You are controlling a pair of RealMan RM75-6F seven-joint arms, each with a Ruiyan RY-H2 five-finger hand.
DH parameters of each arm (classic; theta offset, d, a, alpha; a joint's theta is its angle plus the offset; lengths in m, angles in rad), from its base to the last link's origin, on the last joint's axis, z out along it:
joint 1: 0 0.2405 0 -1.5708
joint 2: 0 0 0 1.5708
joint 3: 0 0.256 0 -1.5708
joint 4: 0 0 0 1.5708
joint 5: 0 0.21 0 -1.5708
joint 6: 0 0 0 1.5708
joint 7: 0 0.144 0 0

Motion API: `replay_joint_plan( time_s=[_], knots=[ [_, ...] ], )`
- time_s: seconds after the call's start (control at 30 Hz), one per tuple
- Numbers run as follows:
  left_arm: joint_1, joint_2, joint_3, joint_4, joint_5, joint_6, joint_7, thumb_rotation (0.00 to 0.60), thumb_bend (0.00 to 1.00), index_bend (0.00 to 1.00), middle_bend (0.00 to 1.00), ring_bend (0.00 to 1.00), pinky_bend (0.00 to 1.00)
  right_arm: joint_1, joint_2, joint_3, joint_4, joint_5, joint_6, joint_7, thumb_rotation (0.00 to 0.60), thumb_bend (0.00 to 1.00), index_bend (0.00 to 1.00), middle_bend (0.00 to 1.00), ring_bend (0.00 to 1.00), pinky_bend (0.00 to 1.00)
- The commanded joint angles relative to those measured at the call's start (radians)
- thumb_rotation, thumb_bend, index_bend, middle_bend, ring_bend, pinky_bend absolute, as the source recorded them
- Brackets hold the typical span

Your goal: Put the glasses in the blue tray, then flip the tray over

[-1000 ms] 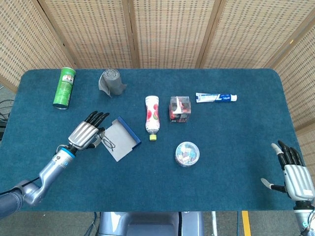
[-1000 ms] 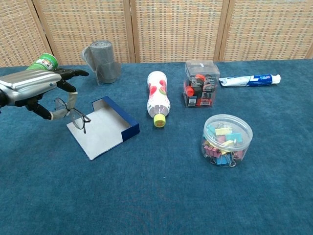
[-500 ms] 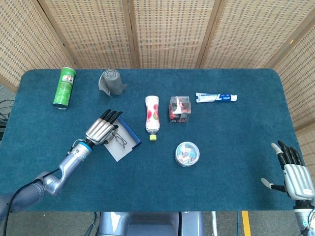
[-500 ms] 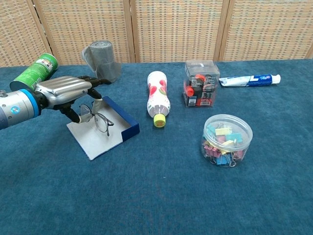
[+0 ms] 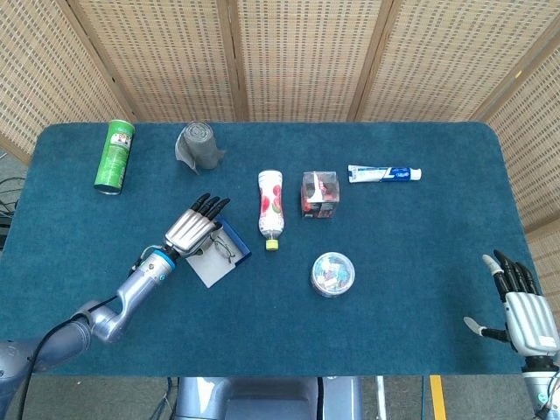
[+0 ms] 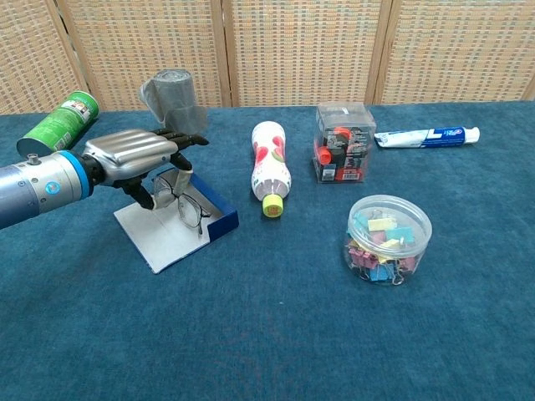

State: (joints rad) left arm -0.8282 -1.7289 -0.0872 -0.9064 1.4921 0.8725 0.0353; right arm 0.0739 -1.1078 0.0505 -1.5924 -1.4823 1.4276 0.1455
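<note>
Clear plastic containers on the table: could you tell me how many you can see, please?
2. A square clear box stands at the back, between the lying bottle and the toothpaste tube. A round clear tub of coloured clips sits nearer the front, right of centre.

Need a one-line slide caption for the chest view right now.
Left hand holds thin-framed glasses over the blue-walled, grey-floored tray.

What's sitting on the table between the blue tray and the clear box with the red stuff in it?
The white bottle with a yellow cap lies on its side between the blue tray and the clear box, clearest in the head view.
</note>
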Motion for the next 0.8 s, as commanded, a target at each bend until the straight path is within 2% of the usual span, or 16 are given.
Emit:
replay_joint_plan(
  time_s=[0.03,0.17,0.43,0.53,0.7,0.8],
  knots=[
    [-0.004,-0.006,0.001,-0.004,-0.008,-0.006,0.02,0.6,0.45,0.59,0.0,0.0,0.0,0.0,0.0,0.0,0.0,0.0,0.0,0.001,0.6,0.0,0.0,0.0,0.0,0.0],
    [-0.004,-0.012,0.003,-0.002,-0.013,-0.006,0.035,0.6,0.44,0.54,0.0,0.0,0.0,0.0,0.001,0.0,0.0,0.0,-0.001,0.002,0.6,0.0,0.0,0.0,0.0,0.0],
    [0.001,-0.014,0.01,0.006,-0.007,0.021,0.021,0.6,0.44,0.14,0.0,0.0,0.0,0.001,0.001,-0.001,0.001,-0.001,-0.002,0.005,0.6,0.0,0.0,0.0,0.0,0.0],
    [0.003,-0.012,0.015,0.01,0.001,0.035,0.011,0.6,0.44,0.05,0.0,0.0,0.0,0.001,0.002,-0.001,0.001,-0.001,-0.002,0.005,0.6,0.0,0.0,0.0,0.0,0.0],
    [0.011,-0.001,0.022,0.003,0.016,0.067,-0.014,0.6,0.41,0.0,0.0,0.0,0.0,0.001,0.002,-0.002,0.001,-0.002,-0.002,0.006,0.6,0.0,0.0,0.0,0.0,0.0],
    [0.025,0.011,0.034,0.003,0.04,0.114,-0.035,0.6,0.33,0.0,0.0,0.0,0.0,0.001,0.002,-0.002,0.0,-0.002,-0.002,0.007,0.6,0.0,0.0,0.0,0.0,0.0]
  ],
)
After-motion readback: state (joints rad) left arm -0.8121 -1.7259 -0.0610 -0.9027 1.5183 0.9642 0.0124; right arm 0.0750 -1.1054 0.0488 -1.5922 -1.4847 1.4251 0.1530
